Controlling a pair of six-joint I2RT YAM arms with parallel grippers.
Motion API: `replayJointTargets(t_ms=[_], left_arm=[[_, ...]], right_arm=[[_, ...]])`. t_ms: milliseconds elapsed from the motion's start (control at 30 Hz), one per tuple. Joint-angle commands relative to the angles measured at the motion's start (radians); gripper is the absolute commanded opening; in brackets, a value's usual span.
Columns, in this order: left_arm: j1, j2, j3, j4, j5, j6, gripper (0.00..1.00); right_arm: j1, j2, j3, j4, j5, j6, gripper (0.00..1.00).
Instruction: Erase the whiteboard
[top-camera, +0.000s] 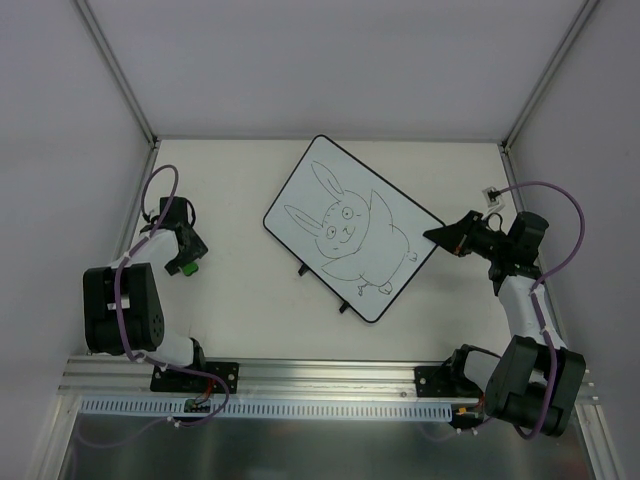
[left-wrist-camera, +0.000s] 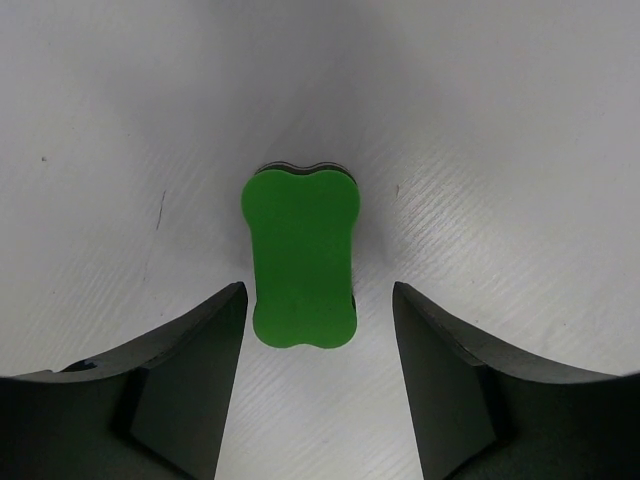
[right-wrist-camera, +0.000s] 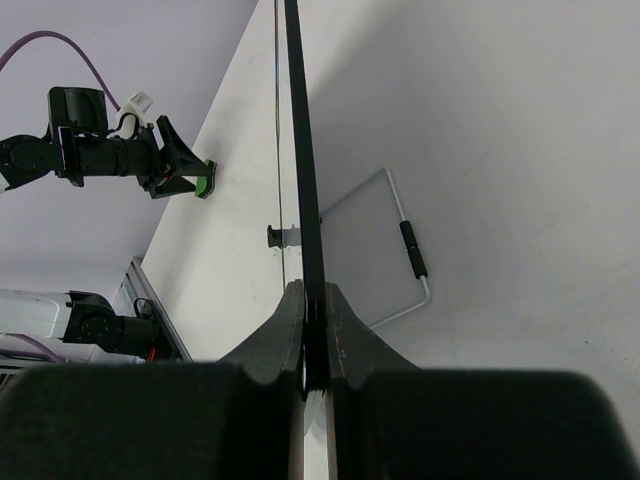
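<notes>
The whiteboard (top-camera: 352, 227) lies tilted in the middle of the table, with a black rabbit drawing on it. My right gripper (top-camera: 436, 236) is shut on the board's right edge; the right wrist view shows the black frame (right-wrist-camera: 303, 200) edge-on between my jaws (right-wrist-camera: 314, 330). A small green eraser block (left-wrist-camera: 300, 258) lies on the table at the left. My left gripper (left-wrist-camera: 318, 310) is open, its fingers on either side of the eraser's near end, not touching it. In the top view the left gripper (top-camera: 188, 262) stands over the eraser (top-camera: 190, 268).
The board's wire stand (right-wrist-camera: 400, 250) and a small black foot (right-wrist-camera: 275, 236) show under the board. White walls enclose the table on three sides. A small camera sits on my right arm. The aluminium rail (top-camera: 320, 385) runs along the near edge.
</notes>
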Motion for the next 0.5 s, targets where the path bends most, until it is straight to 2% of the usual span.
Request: replayJointTargets(t_ms=[0,233,300,333,467], left_arm=[[0.004,0.015,0.034,0.008,0.004,0.020,0.60],[0.007,0.038,0.040,0.013,-0.010,0.045,0.52],[0.012,0.038,0.041,0.018,-0.014,0.048,0.53],[0.015,0.037,0.040,0.019,-0.014,0.049,0.60],[0.035,0.034,0.044,0.024,0.004,0.055,0.61]], right_arm=[[-0.002,-0.008,-0.008,0.063,0.123,-0.131,0.00],[0.003,-0.002,-0.011,0.061,0.129,-0.137,0.00],[0.003,-0.002,-0.011,0.061,0.130,-0.137,0.00],[0.003,-0.002,-0.011,0.060,0.130,-0.138,0.00],[0.004,-0.005,-0.009,0.061,0.134,-0.140,0.00]])
